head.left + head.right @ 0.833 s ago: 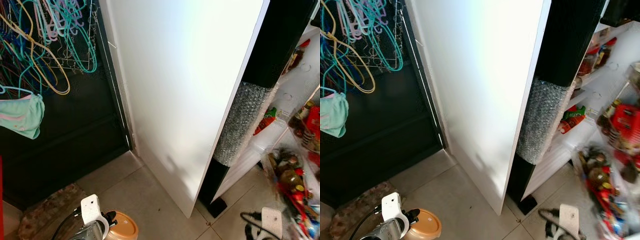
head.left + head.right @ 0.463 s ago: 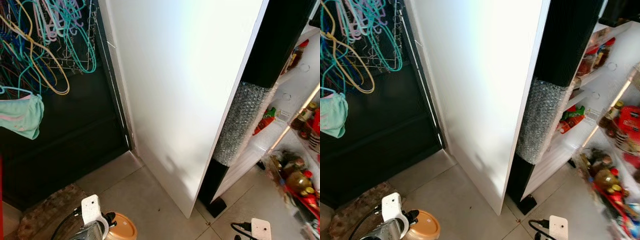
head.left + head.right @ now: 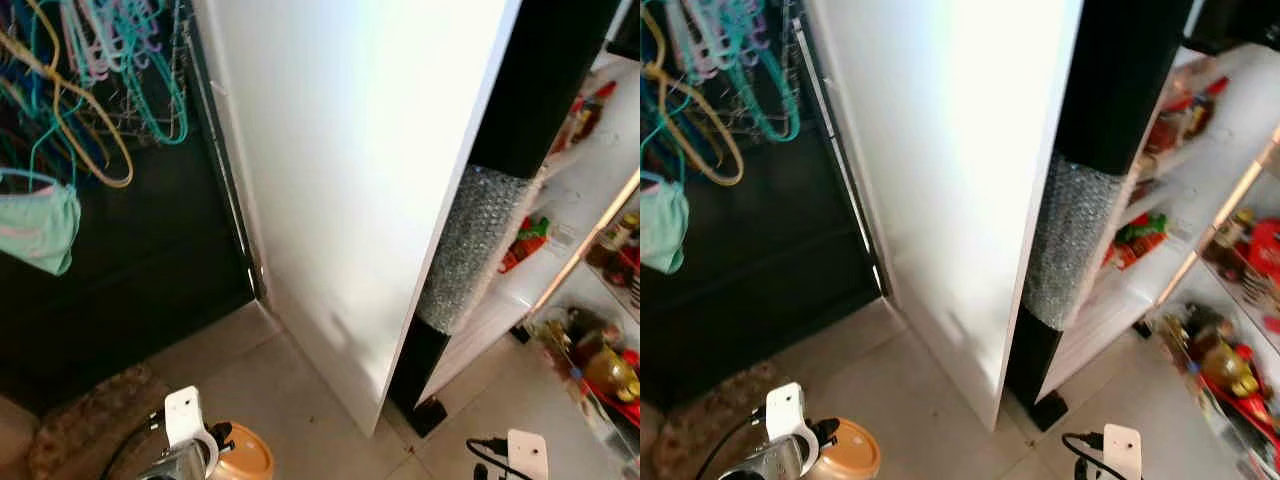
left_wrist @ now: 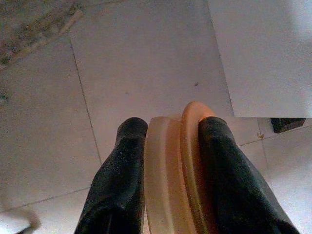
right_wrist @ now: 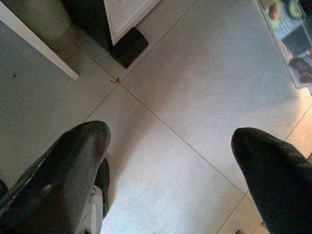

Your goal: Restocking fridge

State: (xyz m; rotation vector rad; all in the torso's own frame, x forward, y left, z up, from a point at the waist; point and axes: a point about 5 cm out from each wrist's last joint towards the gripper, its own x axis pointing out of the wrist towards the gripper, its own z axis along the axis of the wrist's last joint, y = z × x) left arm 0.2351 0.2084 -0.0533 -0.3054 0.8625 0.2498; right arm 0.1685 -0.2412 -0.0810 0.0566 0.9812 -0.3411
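My left gripper [image 4: 171, 127] is shut on a round tan tub [image 4: 168, 165], one black finger on each side of it. It hangs low above the tiled floor, and the tub [image 3: 243, 463] shows at the bottom left of the left eye view. My right gripper [image 5: 170, 156] is open over bare tiles with nothing between its fingers. A white door [image 3: 360, 170] panel stands ahead, and the fridge's black edge behind it carries a bubble-wrap sleeve [image 3: 462, 250]. Behind the door are white shelves with red bottles [image 3: 527, 240].
A rack with several bottles and jars [image 3: 605, 365] fills the right edge. Coloured hangers [image 3: 95, 90] and a mint cloth [image 3: 35, 225] hang at the left before a dark cabinet. A mat [image 3: 85, 430] lies at the lower left. A black foot [image 3: 430, 412] stands under the fridge.
The whole picture has shifted a little and blurred. The bottle rack on the right now sits farther toward the right edge. My left gripper still holds the tub.
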